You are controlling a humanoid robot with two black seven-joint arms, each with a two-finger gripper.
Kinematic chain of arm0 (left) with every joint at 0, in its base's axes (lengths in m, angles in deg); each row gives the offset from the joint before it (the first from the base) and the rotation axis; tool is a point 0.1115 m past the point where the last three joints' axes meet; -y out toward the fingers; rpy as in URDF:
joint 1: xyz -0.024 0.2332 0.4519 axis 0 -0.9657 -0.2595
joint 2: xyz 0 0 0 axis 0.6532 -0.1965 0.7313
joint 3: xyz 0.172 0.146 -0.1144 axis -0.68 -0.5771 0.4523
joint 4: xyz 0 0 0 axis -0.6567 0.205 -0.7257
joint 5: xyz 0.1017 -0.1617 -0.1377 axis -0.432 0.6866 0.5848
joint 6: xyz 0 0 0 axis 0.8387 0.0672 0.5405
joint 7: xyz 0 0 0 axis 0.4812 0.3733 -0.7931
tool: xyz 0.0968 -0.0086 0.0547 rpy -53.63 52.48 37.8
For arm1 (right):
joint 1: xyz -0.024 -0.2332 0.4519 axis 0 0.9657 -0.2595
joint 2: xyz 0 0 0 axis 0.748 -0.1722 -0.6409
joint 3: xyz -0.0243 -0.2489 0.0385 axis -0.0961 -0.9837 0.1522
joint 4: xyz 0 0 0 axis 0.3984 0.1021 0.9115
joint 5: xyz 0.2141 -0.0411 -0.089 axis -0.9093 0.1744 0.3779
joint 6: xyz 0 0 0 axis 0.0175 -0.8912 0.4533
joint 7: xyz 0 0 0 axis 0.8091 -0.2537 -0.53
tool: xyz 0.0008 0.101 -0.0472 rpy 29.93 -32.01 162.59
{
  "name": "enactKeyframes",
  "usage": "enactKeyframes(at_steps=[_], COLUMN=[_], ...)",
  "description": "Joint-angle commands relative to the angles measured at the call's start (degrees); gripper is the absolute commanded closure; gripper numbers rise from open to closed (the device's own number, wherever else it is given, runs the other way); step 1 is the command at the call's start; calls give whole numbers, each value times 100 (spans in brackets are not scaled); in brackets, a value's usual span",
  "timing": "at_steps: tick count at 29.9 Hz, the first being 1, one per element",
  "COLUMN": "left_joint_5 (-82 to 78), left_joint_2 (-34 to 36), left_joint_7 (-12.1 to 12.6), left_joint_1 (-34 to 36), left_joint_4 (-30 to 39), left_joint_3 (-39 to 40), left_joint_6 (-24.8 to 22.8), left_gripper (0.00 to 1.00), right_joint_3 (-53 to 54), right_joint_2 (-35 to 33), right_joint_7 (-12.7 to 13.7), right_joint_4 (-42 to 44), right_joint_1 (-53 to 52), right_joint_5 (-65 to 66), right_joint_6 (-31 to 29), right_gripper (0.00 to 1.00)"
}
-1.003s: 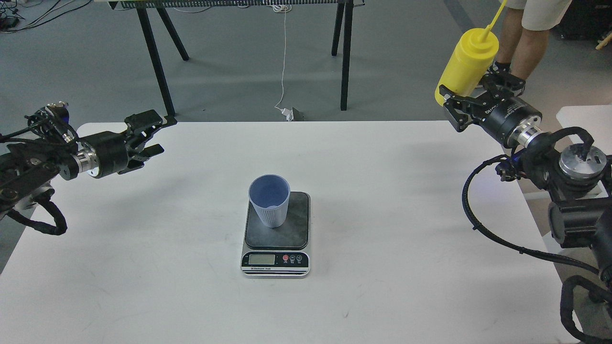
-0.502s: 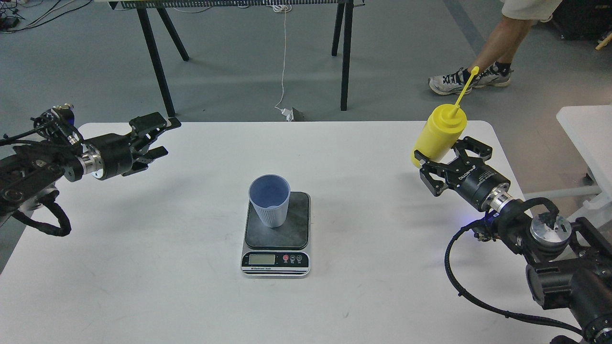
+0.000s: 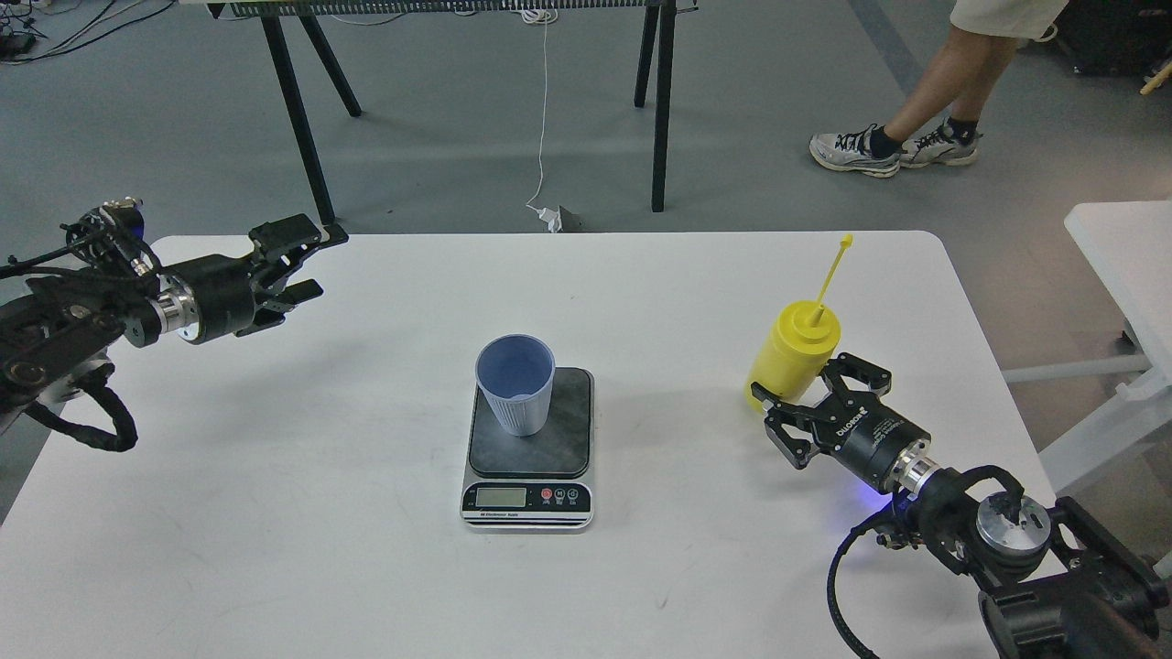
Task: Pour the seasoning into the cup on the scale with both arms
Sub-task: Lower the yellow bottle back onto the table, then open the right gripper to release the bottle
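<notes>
One white table (grey floor beyond)

Seasoning bottle: yellow.
Cup: light blue, faint vertical ribs.
Scale: dark grey plate, silver front, one red button.
Table: white.
Right end effector: black, white lettering.

Left pincer hovers spread apart; right pincer seemingly clamped, low.

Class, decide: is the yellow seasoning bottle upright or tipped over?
Upright, leaning slightly: the seasoning bottle stands nozzle-up, with the right gripper around its lower body.
</notes>
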State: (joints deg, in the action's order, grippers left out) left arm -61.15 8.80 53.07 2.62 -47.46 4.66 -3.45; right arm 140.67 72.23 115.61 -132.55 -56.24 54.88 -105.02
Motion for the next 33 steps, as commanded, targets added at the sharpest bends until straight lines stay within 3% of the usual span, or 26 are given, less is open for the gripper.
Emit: enactKeyframes(at_steps=[1, 14, 16, 22, 28, 33], left_joint_5=[0, 0, 0, 0, 0, 0], left_joint_2=[-1, 8, 8, 8, 8, 8], left_joint_7=[0, 0, 0, 0, 0, 0], left_joint_1=[2, -16, -16, -24, -24, -24], left_joint_4=[1, 0, -8, 1, 1, 1], left_joint_3=[0, 0, 0, 0, 0, 0], left_joint_6=[0, 0, 0, 0, 0, 0], left_gripper=[1, 1, 1, 1, 1, 1], right_joint_3=[-42, -112, -112, -103, -95, -95], right_joint_2=[4, -4, -4, -4, -22, -22], right_joint_7=[0, 0, 0, 0, 0, 0], right_joint_4=[4, 22, 31, 22, 22, 13], right_joint_1=[77, 86, 95, 147, 200, 209], right_joint_5=[0, 17, 26, 26, 17, 17], right_joint_6=[-82, -135, -135, -158, -158, -158], right_gripper=[92, 61, 48, 36, 15, 13])
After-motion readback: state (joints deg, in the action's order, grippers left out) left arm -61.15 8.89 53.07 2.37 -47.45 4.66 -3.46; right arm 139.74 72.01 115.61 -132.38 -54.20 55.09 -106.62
